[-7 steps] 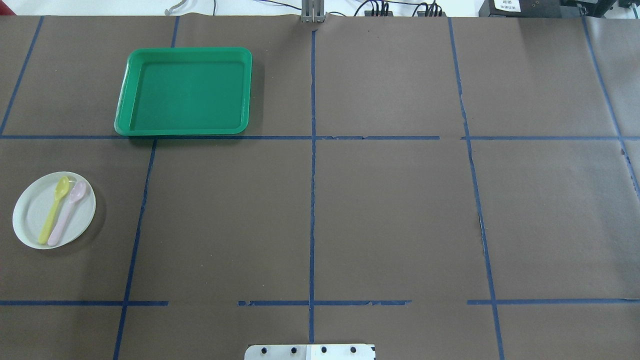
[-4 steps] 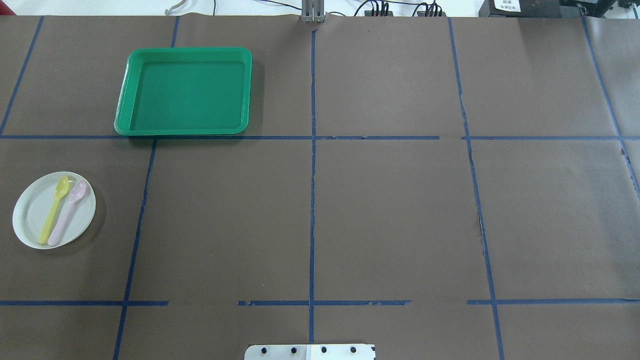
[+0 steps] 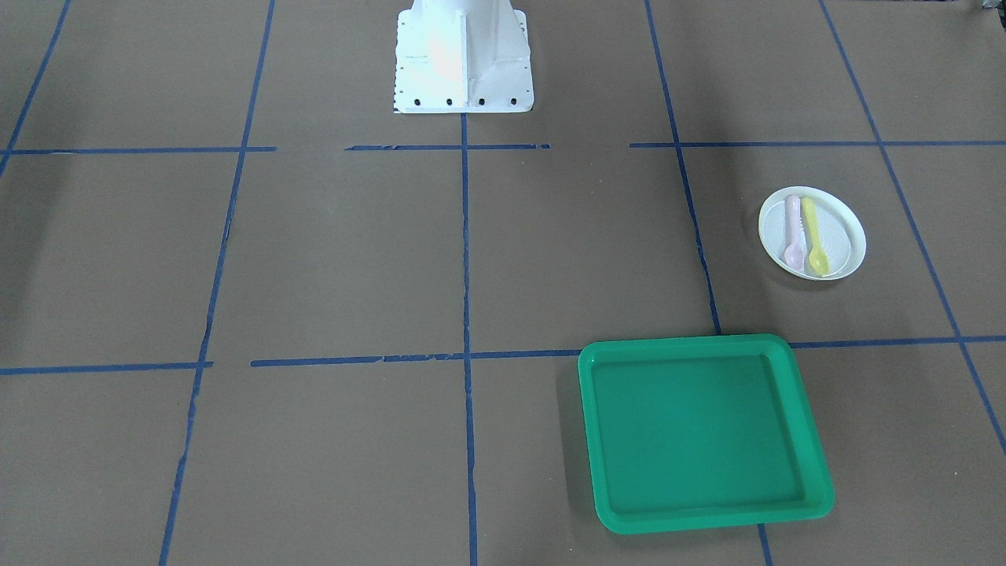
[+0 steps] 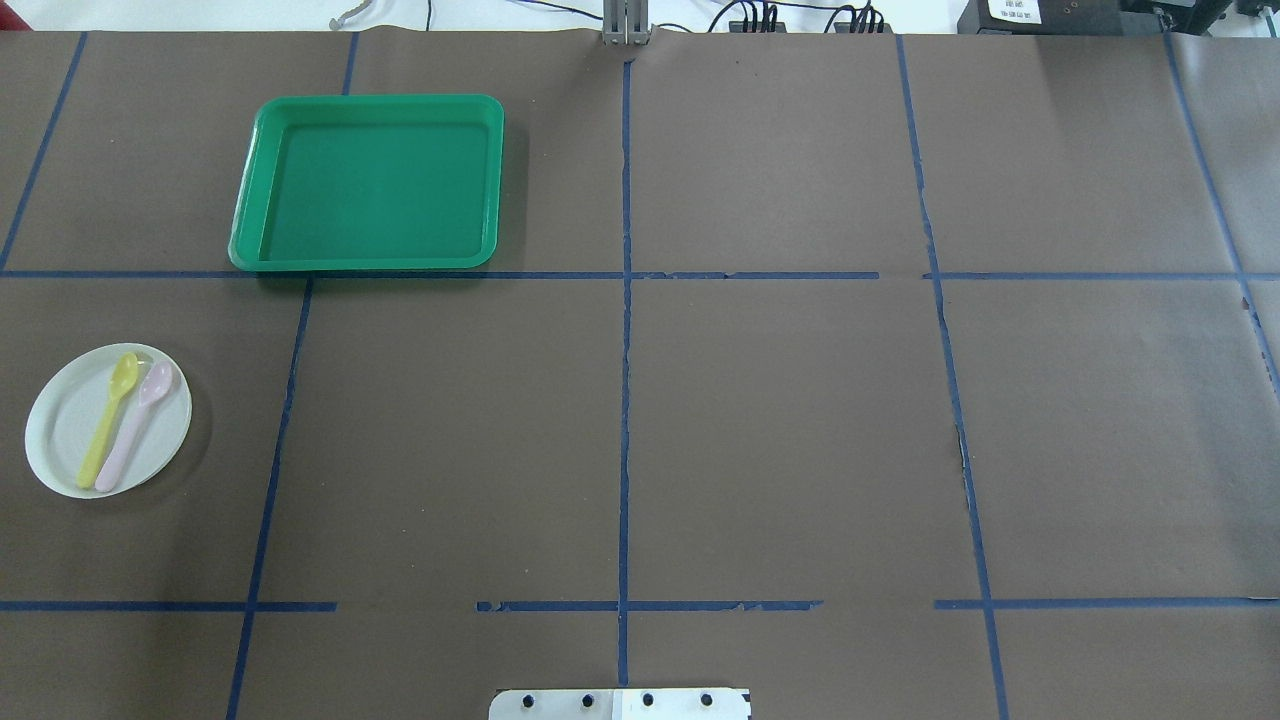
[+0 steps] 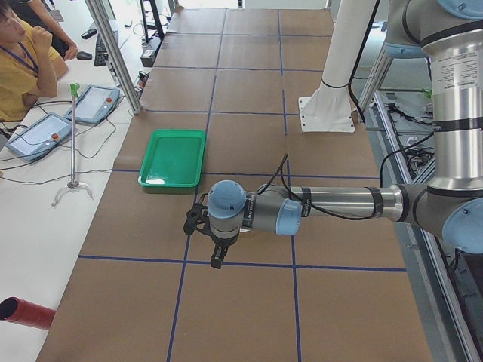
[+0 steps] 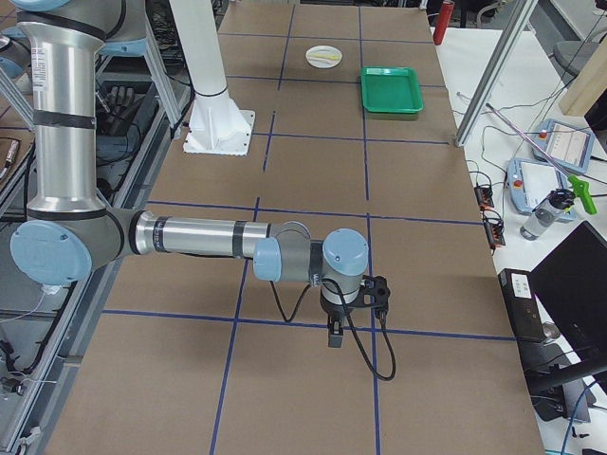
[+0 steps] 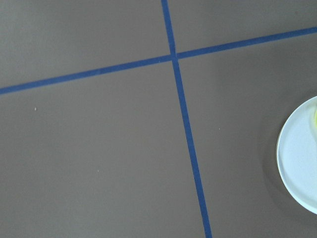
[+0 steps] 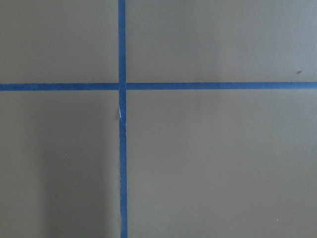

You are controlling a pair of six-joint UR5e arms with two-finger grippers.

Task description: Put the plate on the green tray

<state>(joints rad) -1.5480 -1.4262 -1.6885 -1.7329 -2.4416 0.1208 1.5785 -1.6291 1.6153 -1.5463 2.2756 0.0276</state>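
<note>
The small white plate lies at the table's left side, with a yellow spoon and a pink spoon on it. It also shows in the front-facing view and at the right edge of the left wrist view. The green tray stands empty farther back, apart from the plate. It also shows in the front-facing view. My left gripper hangs above the table near the plate's side. My right gripper hangs over the far right of the table. I cannot tell whether either is open or shut.
Brown paper with blue tape lines covers the table. The robot's white base stands at the middle of the near edge. An operator and tablets are beyond the far edge, with a metal post there.
</note>
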